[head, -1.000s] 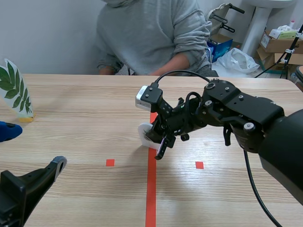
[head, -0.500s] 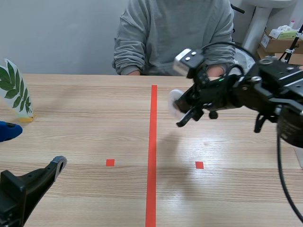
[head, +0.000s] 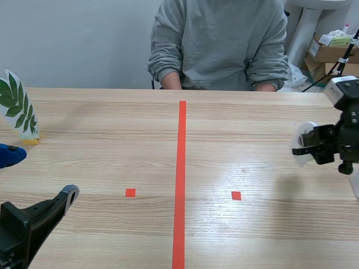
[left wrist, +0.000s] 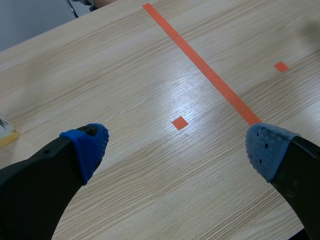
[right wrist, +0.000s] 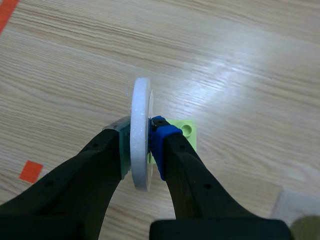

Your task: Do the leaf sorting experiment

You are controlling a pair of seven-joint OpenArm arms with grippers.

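My right gripper hangs above the table near its right edge, shut on a white disc-shaped card. In the right wrist view the white card stands edge-on, pressed between the fingers of that gripper, and a light green base block shows just behind it. What is printed on its face cannot be made out. A leaf card with a green compound leaf stands upright on a yellow base at the far left. My left gripper hangs open well above the table at the front left, nothing between its fingers.
A person in a grey sweater sits across the table with arms at its far edge. A red tape line runs down the middle. Cardboard boxes stand beyond the back right corner. A pale object sits at the right edge.
The right arm has carried the white card from the centre line up and across to the right edge of the table. The person has shifted to the right. The left arm stayed still.
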